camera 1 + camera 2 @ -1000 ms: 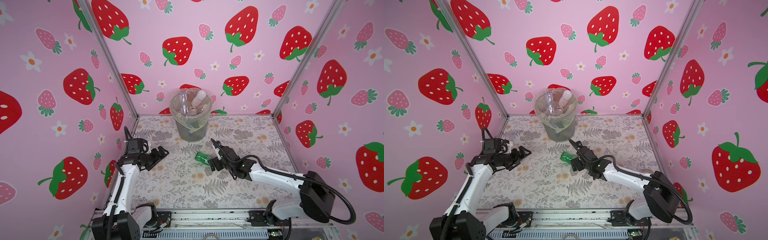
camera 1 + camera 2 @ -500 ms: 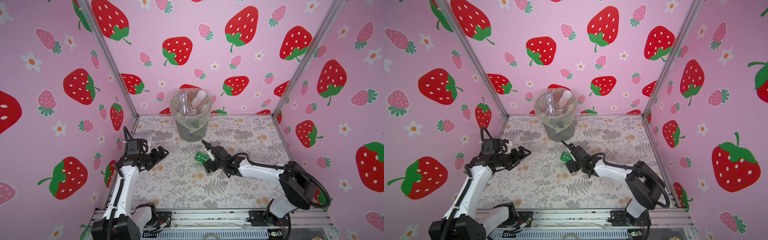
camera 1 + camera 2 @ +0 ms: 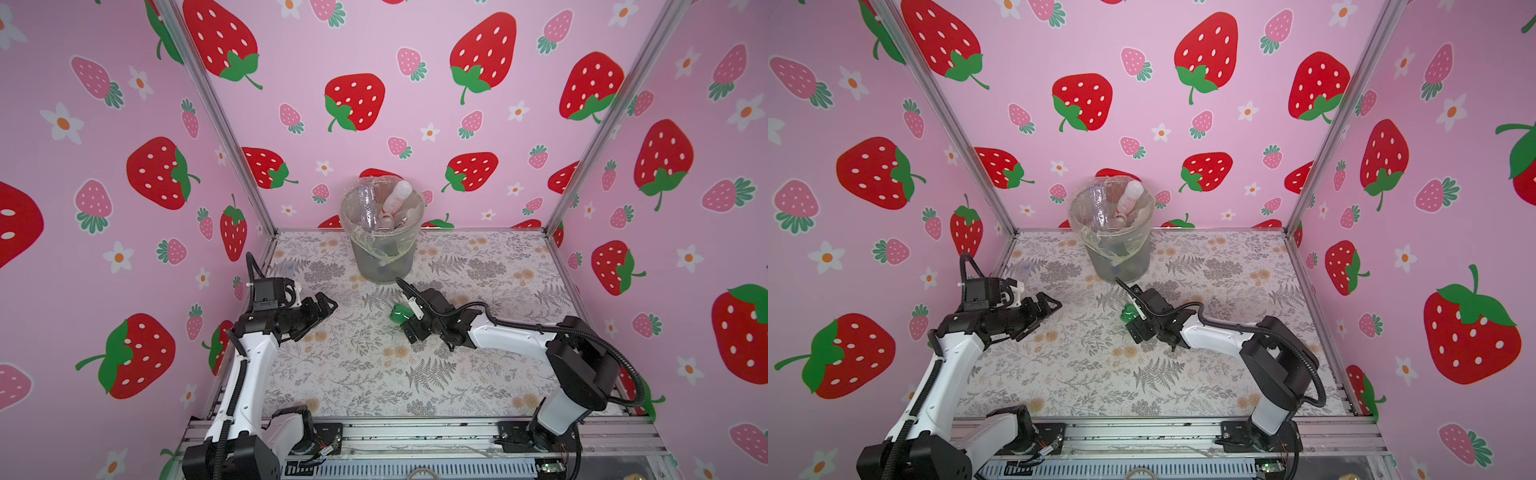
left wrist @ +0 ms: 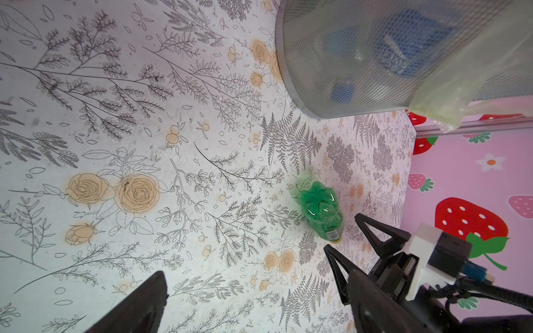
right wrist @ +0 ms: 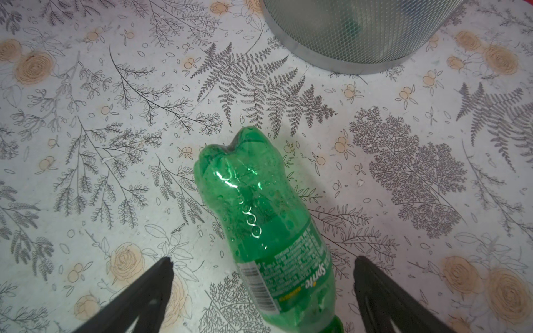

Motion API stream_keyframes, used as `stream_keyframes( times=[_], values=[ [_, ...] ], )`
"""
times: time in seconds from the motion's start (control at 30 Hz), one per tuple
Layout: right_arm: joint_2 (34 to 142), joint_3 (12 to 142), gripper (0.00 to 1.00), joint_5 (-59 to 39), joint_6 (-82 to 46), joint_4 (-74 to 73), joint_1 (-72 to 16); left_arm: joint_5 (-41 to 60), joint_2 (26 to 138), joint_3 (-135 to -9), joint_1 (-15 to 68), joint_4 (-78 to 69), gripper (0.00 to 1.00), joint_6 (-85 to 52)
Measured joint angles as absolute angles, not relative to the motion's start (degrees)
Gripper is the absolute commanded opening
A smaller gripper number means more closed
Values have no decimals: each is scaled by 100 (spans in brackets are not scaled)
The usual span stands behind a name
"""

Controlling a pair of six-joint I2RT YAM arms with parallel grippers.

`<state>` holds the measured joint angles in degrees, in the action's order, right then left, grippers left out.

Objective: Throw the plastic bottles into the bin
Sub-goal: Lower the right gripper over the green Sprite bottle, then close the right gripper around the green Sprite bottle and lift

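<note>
A green plastic bottle (image 3: 398,312) (image 3: 1128,312) lies on its side on the floral table, in front of the bin. My right gripper (image 3: 411,318) (image 3: 1139,321) stands open low over it. In the right wrist view its fingers flank the label end of the green bottle (image 5: 259,219) without touching it, and the right gripper (image 5: 264,261) holds nothing. The grey mesh bin (image 3: 384,253) (image 3: 1119,257) (image 5: 360,34), lined with a clear bag, holds several clear bottles (image 3: 397,197). My left gripper (image 3: 328,305) (image 3: 1052,305) (image 4: 256,276) hangs open and empty at the left; its view also shows the green bottle (image 4: 321,212).
Pink strawberry walls close the table on three sides. A metal rail (image 3: 415,432) runs along the front edge. A faint clear thing with a blue spot (image 3: 1025,266) lies by the left wall behind my left wrist. The bin's bag (image 4: 450,95) hangs over its rim.
My right gripper has moved left and down over the table until its open fingers flank the green bottle, and the right elbow has folded back. The left arm has barely moved.
</note>
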<state>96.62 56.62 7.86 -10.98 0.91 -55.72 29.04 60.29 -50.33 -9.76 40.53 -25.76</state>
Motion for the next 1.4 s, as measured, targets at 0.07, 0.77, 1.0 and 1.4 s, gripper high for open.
stream_keyframes(
  times=[0.07, 0.77, 1.0, 1.4],
  values=[
    [9762, 5699, 99, 786, -1046, 91, -5572, 2902, 6018, -5033, -976, 4053, 99, -2574],
    [10385, 5920, 94, 711, -917, 134, -5531, 2902, 5988, -5033, -978, 4053, 99, -2574],
    [10488, 5920, 87, 672, -930, 128, -5531, 2904, 5988, -5033, -976, 4053, 99, -2574],
    [10589, 5883, 66, 563, -1194, -115, -5531, 2906, 5988, -5033, -976, 4053, 99, -2574]
  ],
)
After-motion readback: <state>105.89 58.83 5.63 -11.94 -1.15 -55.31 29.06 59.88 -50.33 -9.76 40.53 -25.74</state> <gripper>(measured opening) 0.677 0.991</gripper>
